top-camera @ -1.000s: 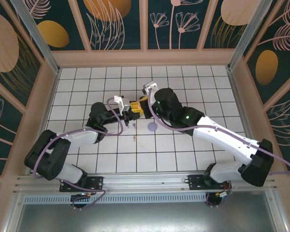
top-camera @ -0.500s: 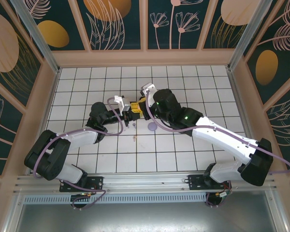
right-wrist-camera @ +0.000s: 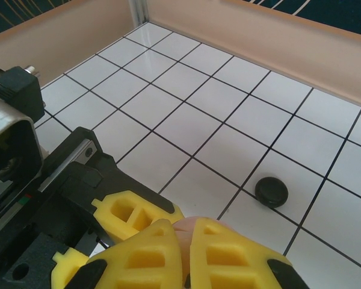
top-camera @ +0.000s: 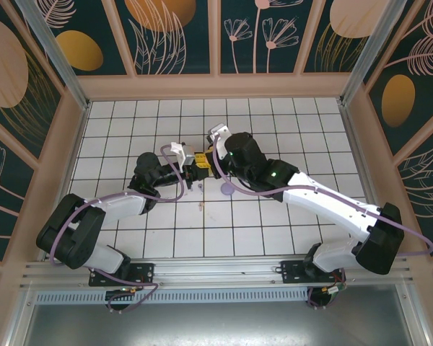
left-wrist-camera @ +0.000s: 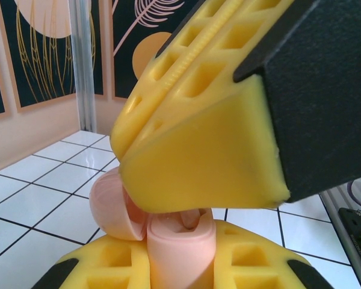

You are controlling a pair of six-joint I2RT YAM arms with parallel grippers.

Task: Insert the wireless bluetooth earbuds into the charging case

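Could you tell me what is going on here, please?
The left end effector is shut on an open pink charging case, held above the tiled table. The right end effector is shut close beside it, something pink at its tips, perhaps an earbud. A lilac case and a black case lie on the tiles.

The white tiled table (top-camera: 130, 130) carries a lilac round case (top-camera: 227, 189) and a black round case (right-wrist-camera: 271, 191).
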